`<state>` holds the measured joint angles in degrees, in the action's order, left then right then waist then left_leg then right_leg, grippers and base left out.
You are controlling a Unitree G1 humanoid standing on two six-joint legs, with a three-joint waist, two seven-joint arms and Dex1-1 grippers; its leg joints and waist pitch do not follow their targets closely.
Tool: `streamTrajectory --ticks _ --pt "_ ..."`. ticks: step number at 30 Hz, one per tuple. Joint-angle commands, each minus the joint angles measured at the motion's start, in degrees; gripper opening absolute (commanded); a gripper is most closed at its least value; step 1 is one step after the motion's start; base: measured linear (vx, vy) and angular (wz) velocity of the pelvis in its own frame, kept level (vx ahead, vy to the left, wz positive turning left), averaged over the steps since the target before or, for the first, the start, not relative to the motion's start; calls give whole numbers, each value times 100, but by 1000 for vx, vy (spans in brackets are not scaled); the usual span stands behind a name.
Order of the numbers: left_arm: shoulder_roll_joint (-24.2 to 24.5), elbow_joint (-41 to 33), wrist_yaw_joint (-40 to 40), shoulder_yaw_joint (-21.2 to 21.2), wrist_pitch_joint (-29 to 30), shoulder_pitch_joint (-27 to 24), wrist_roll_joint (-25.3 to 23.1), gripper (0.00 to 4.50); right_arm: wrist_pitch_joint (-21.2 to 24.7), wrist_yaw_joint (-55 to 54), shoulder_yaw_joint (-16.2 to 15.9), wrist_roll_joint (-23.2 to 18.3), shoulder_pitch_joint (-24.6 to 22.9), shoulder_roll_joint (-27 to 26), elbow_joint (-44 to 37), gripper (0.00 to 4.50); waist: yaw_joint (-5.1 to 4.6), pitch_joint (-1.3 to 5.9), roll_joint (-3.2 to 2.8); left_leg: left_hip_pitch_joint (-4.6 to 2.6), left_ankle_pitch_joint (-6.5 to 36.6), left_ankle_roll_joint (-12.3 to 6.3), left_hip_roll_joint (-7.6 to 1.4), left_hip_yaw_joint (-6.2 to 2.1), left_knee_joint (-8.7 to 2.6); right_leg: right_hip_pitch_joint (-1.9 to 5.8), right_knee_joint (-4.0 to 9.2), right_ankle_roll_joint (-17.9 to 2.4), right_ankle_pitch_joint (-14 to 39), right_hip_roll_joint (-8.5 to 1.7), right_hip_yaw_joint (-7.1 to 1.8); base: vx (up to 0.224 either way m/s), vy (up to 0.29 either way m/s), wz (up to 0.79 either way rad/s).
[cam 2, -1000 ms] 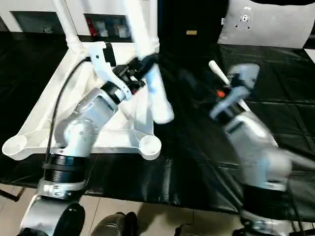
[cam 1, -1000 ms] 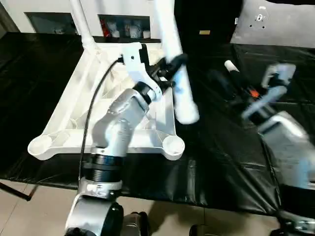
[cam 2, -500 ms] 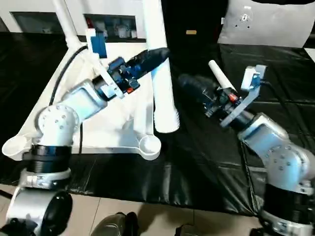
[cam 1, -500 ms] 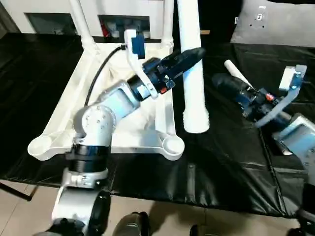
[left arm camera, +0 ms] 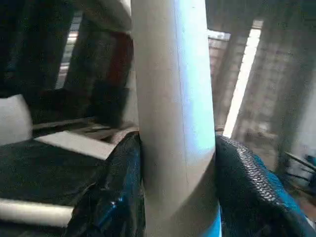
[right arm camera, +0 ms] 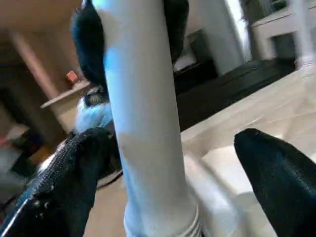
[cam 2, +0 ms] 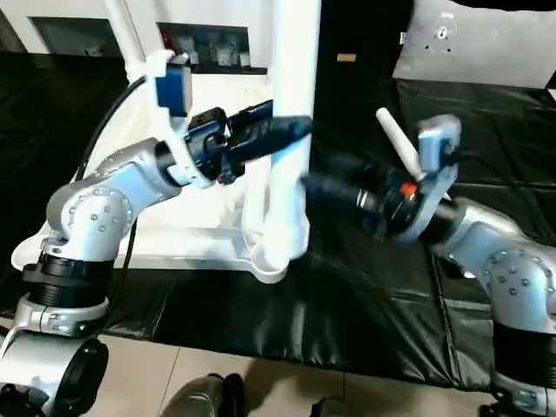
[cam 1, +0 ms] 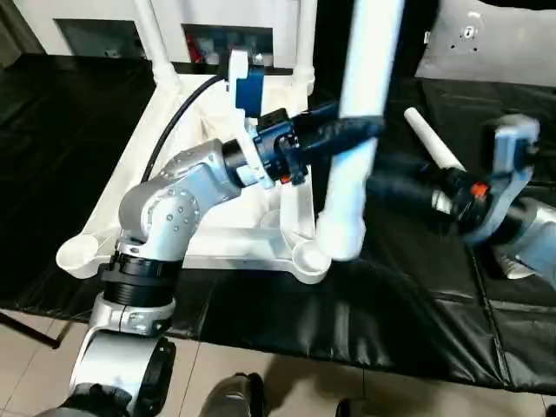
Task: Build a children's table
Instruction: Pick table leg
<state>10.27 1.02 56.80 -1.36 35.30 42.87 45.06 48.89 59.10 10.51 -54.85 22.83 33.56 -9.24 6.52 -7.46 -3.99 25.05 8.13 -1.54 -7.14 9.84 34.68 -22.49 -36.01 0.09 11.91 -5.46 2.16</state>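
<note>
The children's table top (cam 1: 111,233) lies upside down on the black worktable, with two white legs (cam 1: 153,39) standing in its far corners. My left gripper (cam 1: 360,130) is shut on a third white leg (cam 1: 354,178), held nearly upright. The leg's lower end hangs at the near right corner socket (cam 1: 306,261); I cannot tell whether it is inside. In the left wrist view the leg (left arm camera: 173,123) sits tight between both fingers (left arm camera: 116,192). My right gripper (cam 1: 378,187) is open just right of the leg, its fingers (right arm camera: 64,173) standing on either side of the leg (right arm camera: 148,148) without touching.
Another loose white leg (cam 1: 432,139) lies on the black cover behind my right arm. A grey panel (cam 1: 491,43) rests at the back right. The near left socket (cam 1: 76,254) sits close to the worktable's front edge.
My left gripper has swung the leg more upright and carried it up and towards the worktable's front edge. My right gripper has moved towards the front edge to straddle the leg.
</note>
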Motion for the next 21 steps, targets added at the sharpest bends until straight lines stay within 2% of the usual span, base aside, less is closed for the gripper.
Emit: streamTrajectory --ticks 1,3,4,7,13,18,21 --pt "43 -211 318 -114 -17 8 100 188 -165 518 -198 132 93 152 -85 450 15 596 203 -231 841 -398 -513 -162 -365 216 387 -1466 815 -425 -173 0 0 0" --pt "26 -197 409 -129 -27 25 150 188 -328 778 -360 278 88 248 -101 450 14 593 200 -233 884 -425 -517 -163 -359 207 387 -1506 849 -427 -176 0 0 0" --pt "31 -193 518 -162 -26 32 194 188 -459 895 -492 406 96 300 -72 450 19 616 206 -234 904 -407 -520 -162 -349 220 383 -1506 877 -432 -174 0 0 0" --pt "40 -249 647 -258 -7 15 196 188 -565 942 -656 547 155 294 6 450 7 611 197 -227 960 -342 -520 -166 -361 219 380 -1517 978 -420 -164 0 0 0" --pt "-21 -308 793 -449 -137 -31 -4 188 -840 1149 -986 856 200 194 58 450 9 635 199 -249 1092 -250 -538 -153 -365 207 389 -1478 1071 -415 -171 0 0 0" --pt "-13 -283 858 -591 -292 -38 -163 188 -819 1197 -1162 858 264 112 34 450 9 662 200 -274 1229 -208 -547 -147 -366 197 389 -1464 1115 -404 -169 0 0 0" --pt "-27 -265 873 -625 -359 -31 -216 188 -785 1238 -1198 833 280 102 34 421 14 662 198 -269 1293 -166 -546 -147 -368 198 394 -1443 1195 -412 -167 0 0 0"
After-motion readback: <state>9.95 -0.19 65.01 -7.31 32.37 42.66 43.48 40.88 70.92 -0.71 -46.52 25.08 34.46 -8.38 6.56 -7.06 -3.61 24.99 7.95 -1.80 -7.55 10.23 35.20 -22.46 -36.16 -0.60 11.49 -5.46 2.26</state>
